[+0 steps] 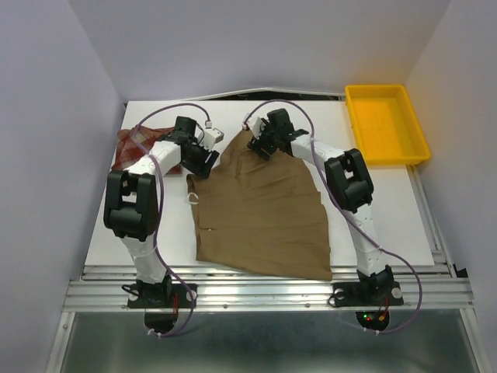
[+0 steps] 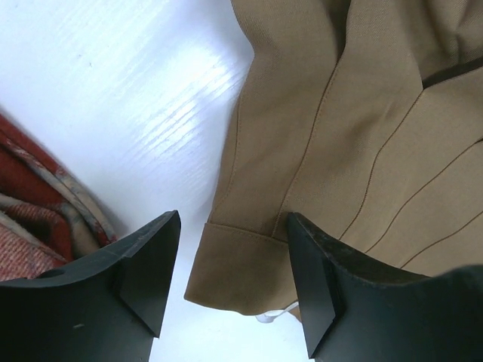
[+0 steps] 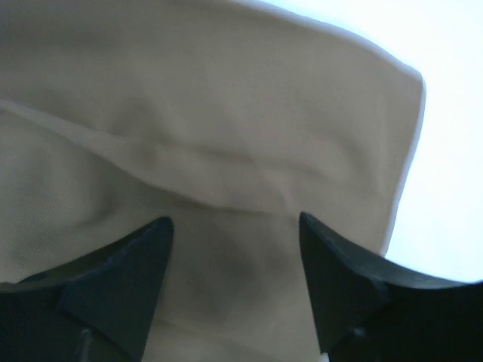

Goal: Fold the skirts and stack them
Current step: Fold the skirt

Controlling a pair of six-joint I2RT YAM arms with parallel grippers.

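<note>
While both arms reach toward the far half of the white desk, the tan-brown skirt lies spread flat in the middle of it. Its narrow end points to the far side and its wider flared hem runs along the near edge, between the two arm bases. The fabric shows long seam lines and a few soft creases near the narrow end.

The left gripper sits low at the far left corner of this skirt. In the left wrist view, the left gripper has its two black fingers spread apart, straddling a banded corner of the tan cloth with a gap on either side, so nothing is pinched.

The right gripper is at the far edge of the same skirt, a little right of the left one. The right wrist view is blurred, but the right gripper clearly has its jaws parted above wrinkled fabric that looks pale in the glare, and they clamp nothing.

The red-and-cream plaid skirt lies bunched at the far left of the desk, just beside the left arm and apart from the tan one. An edge of it shows at the left of the left wrist view. A yellow plastic tray rests at the far right corner.
</note>
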